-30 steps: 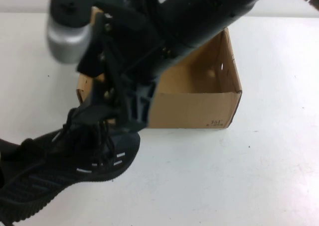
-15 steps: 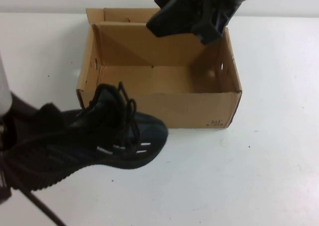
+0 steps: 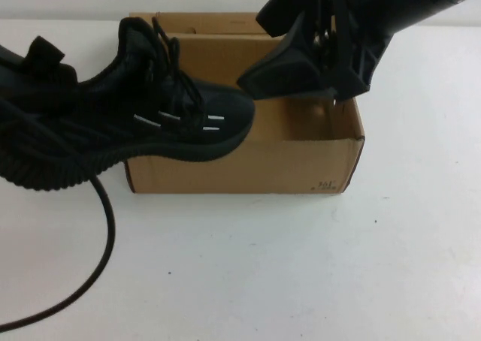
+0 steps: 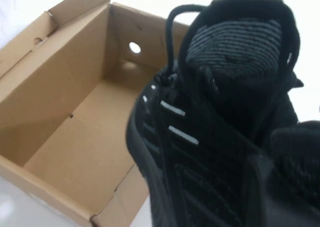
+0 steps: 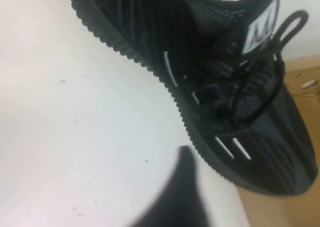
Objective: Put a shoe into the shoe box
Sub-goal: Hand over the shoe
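- The shoe (image 3: pixel 113 116) hangs tilted, toe over the shoe box's (image 3: pixel 248 164) near-left wall, heel outside; it could catch the rim or drop onto the worktop (image 3: pixel 301 266).
- The left end effector, unseen, is clamped shut, presumably at the heel.
- The right end effector (image 3: pixel 316 55) hovers over the box's far right, its jaw state unclear; it could block the toe.

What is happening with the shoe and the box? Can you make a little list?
shoe: black sneaker, lifted, toe over the box's left part
shoe box: brown cardboard, open, nothing inside yet
left gripper: out of sight behind the shoe's heel end, shut
right gripper: above the box's right part, holding nothing
cable: black, hanging from the left arm
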`<state>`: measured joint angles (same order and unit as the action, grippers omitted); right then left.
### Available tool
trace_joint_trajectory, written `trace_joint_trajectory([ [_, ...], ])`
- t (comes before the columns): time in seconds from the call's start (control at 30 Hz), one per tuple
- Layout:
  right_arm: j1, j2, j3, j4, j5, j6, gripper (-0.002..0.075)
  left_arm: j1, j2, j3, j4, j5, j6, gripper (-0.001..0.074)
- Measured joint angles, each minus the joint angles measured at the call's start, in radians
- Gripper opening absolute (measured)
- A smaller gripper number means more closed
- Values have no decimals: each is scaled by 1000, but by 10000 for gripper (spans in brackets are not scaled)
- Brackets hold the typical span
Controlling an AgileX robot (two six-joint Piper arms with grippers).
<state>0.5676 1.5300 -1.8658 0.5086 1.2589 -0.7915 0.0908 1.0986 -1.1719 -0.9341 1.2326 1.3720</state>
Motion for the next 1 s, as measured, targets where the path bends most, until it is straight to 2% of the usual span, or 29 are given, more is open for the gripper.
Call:
trace_joint_trajectory([
  [0.07, 0, 4, 7, 10, 0, -2, 615, 0, 0, 0, -5, 5, 0, 27],
  [0.17, 0, 25, 9, 39, 0, -16, 661, -32, 0, 0, -7, 10, 0, 27],
  [0.4, 11, 67, 13, 78, 0, -47, 613, -151, -33, 0, -5, 23, 0, 27],
  [0.87, 130, 69, 18, -13, -4, 78, 606, -157, -37, 0, 3, 23, -6, 27],
  [1.0, 134, 69, 70, -66, -8, 110, 563, -157, -37, -15, 9, 25, -6, 27],
])
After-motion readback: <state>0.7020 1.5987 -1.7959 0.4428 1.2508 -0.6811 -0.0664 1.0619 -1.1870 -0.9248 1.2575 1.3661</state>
